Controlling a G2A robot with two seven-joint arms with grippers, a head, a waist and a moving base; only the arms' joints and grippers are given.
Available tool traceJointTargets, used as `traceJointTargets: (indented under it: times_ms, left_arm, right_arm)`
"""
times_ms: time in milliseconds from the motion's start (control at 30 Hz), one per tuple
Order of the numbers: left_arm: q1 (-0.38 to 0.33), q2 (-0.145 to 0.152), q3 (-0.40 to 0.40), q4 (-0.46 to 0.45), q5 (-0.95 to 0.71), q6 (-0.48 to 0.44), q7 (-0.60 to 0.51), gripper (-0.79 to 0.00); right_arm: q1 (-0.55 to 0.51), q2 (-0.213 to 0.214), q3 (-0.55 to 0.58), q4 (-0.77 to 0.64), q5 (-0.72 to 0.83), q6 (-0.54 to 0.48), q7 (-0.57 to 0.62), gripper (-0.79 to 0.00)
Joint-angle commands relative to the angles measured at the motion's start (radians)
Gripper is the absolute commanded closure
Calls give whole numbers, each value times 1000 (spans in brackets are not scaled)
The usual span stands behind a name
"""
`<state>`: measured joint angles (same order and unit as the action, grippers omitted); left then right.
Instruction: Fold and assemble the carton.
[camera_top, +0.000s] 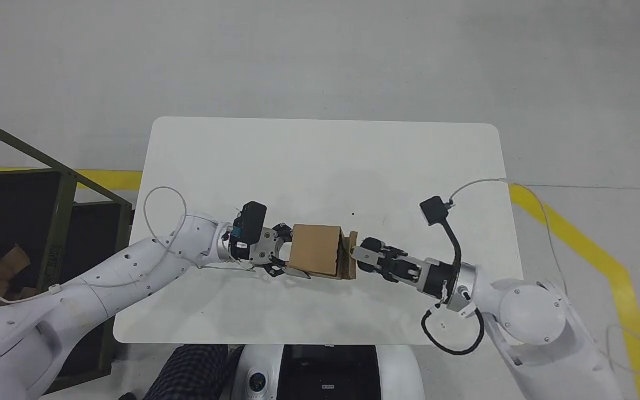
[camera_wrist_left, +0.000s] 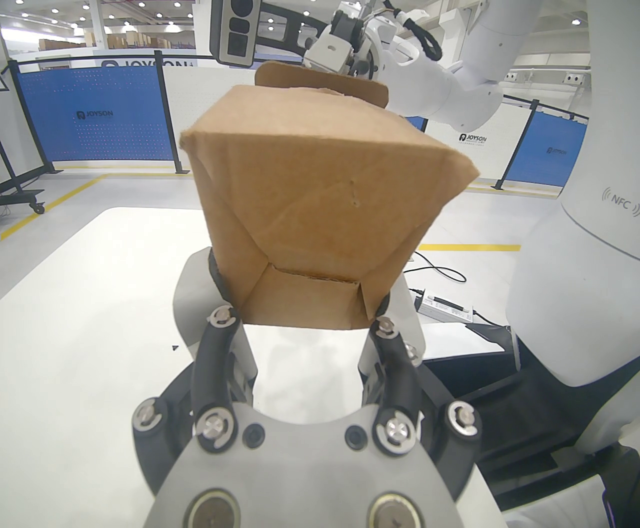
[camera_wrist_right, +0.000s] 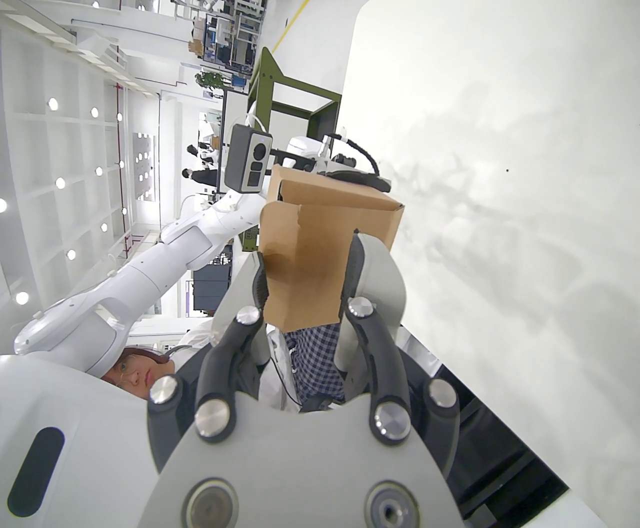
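A brown cardboard carton (camera_top: 318, 250) is between both grippers near the table's front edge. It looks partly folded into a box. In the left wrist view the carton (camera_wrist_left: 320, 200) rises in front of my left gripper (camera_wrist_left: 300, 305). Its fingers (camera_wrist_left: 197, 295) clamp the two sides of the carton's near end, where an inner flap is folded in. My left gripper (camera_top: 275, 255) is on the carton's left end in the top view. My right gripper (camera_top: 362, 253) is on its right end. In the right wrist view my right gripper (camera_wrist_right: 307, 280) is part open around the end flap of the carton (camera_wrist_right: 325, 225).
The white table (camera_top: 330, 160) stretches wide behind the carton, with only a small black mark (camera_top: 352, 212) on it. A dark green rack (camera_top: 60, 230) holding cardboard scraps (camera_top: 15, 265) stands off the table's left side. Yellow floor lines (camera_top: 570, 240) run on both sides.
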<state>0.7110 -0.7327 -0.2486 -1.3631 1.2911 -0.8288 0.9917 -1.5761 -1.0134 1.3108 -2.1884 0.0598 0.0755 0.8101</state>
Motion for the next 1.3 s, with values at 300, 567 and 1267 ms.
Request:
traceJointTargets:
  times_ms: [300, 567, 1267]
  left_arm:
    - [0, 0, 0, 0, 0, 0, 0, 0]
    - [0, 0, 0, 0, 0, 0, 0, 0]
    - [0, 0, 0, 0, 0, 0, 0, 0]
  right_arm:
    - [12, 3, -17, -12, -52, 35, -1, -243]
    - [11, 4, -23, -23, -77, 51, -16, -225]
    - [44, 3, -75, -72, -166, 140, -31, -172]
